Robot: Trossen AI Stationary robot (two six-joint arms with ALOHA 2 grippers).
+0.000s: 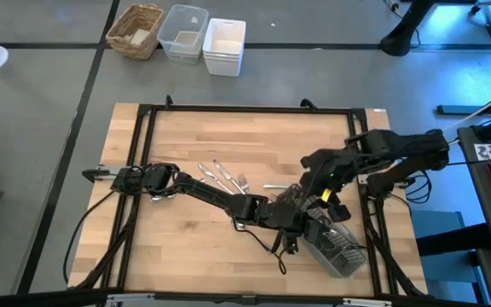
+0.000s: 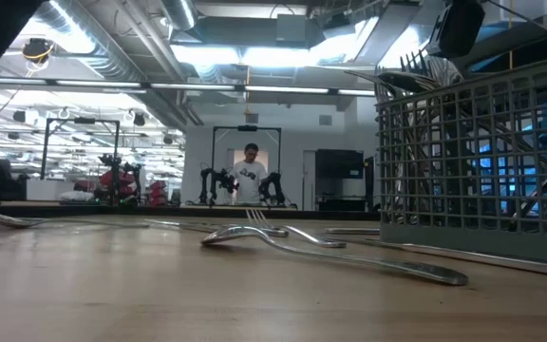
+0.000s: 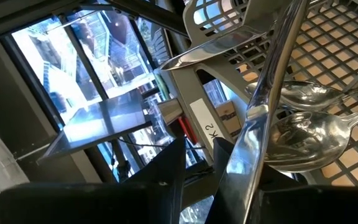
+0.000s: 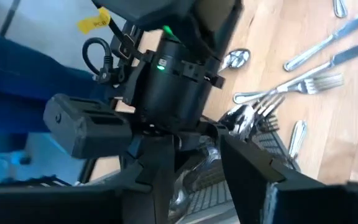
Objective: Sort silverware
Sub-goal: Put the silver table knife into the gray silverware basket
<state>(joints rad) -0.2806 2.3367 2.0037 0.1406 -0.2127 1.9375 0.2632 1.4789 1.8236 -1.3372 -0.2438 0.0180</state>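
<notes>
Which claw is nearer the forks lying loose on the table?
Right. The right claw hovers nearer the loose forks; the left claw is a bit farther off, at the caddy.

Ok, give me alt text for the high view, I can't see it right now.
Seen from above, both arms meet over the grey cutlery caddy at the wooden table's near right; the left pincer is at its rim, the right pincer well above it. Several forks and spoons lie loose mid-table.

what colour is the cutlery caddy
Grey, a slatted grid; the caddy shows best in the low view.
</notes>
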